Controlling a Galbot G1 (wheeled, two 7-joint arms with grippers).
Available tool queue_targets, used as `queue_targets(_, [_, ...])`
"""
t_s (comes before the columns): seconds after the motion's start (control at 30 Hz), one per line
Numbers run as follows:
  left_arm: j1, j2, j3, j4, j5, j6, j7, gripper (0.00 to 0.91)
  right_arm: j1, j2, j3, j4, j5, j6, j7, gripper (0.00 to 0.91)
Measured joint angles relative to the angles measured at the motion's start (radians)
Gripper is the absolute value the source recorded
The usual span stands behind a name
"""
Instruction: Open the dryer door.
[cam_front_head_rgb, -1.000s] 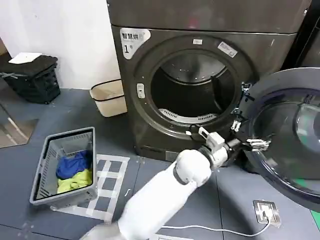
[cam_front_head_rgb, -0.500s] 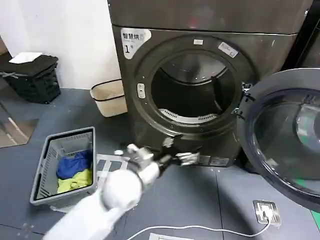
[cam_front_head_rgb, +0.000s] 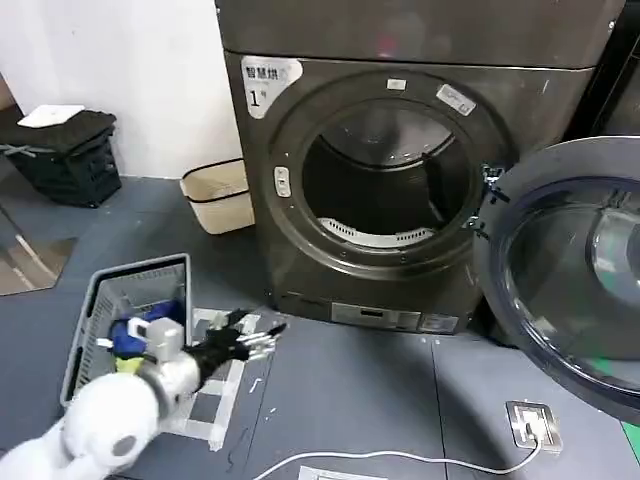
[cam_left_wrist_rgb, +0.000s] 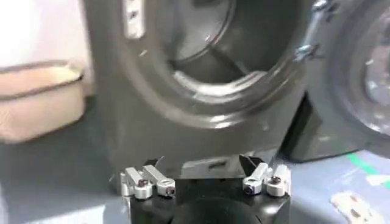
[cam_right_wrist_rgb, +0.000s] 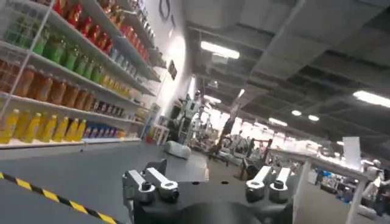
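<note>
The head view shows the dryer door swung wide open. The left gripper hangs low beside the laundry basket, jaws open and empty. The right gripper faces store shelves, jaws open.

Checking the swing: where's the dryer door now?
Head view: the dryer door hangs wide open at right, beside the drum opening.

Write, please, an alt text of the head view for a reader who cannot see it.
The dryer door stands swung wide open at the right of the "1"-stickered dryer, showing its dark drum. The left gripper, open and empty, hangs low over the grey floor beside a grey laundry basket holding blue and yellow clothes.
</note>
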Motion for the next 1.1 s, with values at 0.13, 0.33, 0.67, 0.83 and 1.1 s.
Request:
queue_targets(0.13, [0.062, 0.047, -0.113, 0.007, -0.109, 0.041, -0.066, 0.907, 0.002, -0.008, -0.006, -0.012, 0.002, 0.002, -0.001, 0.907])
queue_targets(0.33, [0.125, 0.118, -0.255, 0.045, -0.311, 0.105, -0.193, 0.907, 0.003, -0.011, -0.016, -0.027, 0.021, 0.012, -0.006, 0.907])
queue_targets(0.67, [0.095, 0.256, -0.325, 0.185, -0.679, 0.105, -0.369, 0.907, 0.001, 0.006, -0.023, -0.042, 0.056, 0.063, -0.044, 0.907])
queue_targets(0.83, [0.017, 0.319, -0.289, 0.272, -0.891, 0.104, -0.446, 0.907, -0.001, 0.012, -0.023, -0.051, 0.058, 0.077, -0.054, 0.907])
queue_targets(1.1, [-0.083, 0.354, -0.234, 0.407, -1.100, 0.104, -0.551, 0.907, 0.000, 0.014, -0.024, -0.062, 0.056, 0.091, -0.062, 0.907])
